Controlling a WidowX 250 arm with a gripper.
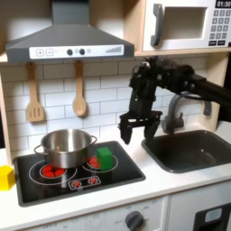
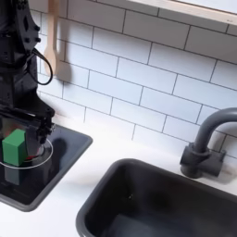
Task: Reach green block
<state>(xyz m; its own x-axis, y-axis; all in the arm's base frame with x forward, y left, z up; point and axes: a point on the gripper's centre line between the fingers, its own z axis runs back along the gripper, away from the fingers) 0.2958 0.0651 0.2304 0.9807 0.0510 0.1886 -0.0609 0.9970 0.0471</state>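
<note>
With its fingers spread and empty, the gripper (image 1: 136, 127) hangs at the center of the first exterior view, above and right of the green block (image 1: 105, 158) on the stove (image 1: 126, 169), so a crooked descent could nudge the block toward the 1 steel pot (image 1: 65, 147) beside it.

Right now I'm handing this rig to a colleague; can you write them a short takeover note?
Claw: open, empty, hanging above the stovetop's right edge in the first exterior view.
Green block: on the stovetop's right burner, beside the steel pot; it also shows in the second exterior view.
Done: claw is near the block.
Left: lower the claw to the block; no contact yet.
</note>
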